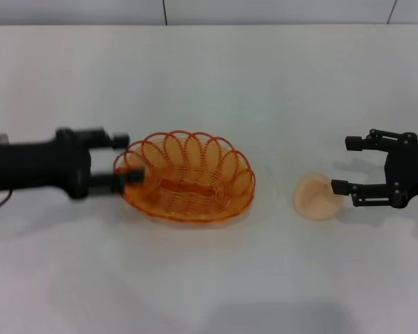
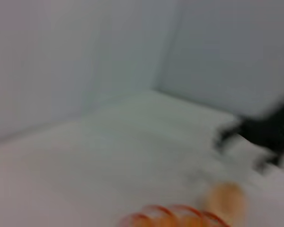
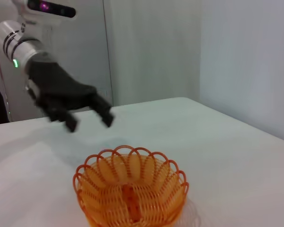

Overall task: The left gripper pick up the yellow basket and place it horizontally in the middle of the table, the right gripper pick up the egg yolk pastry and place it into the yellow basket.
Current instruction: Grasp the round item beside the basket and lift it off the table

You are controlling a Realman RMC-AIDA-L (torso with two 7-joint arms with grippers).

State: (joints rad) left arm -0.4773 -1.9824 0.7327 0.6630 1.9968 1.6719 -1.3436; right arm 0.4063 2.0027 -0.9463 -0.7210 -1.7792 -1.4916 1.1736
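The left gripper (image 1: 125, 158), fingers spread, is moving by the yellow basket (image 1: 188, 177) while the open-fingered right gripper (image 1: 343, 164) is reaching for the egg yolk pastry (image 1: 316, 196).

You see the yellow basket (image 1: 186, 177) standing upright on the white table (image 1: 265, 83), near the middle and a little toward the robot's left. It is oval, orange-yellow and translucent, with a rim of looped wires, and its long side runs across the table. The egg yolk pastry (image 1: 316, 197) lies on the table to the basket's right, apart from it. It is 1 small round bun, pale beige-yellow, smooth and domed.
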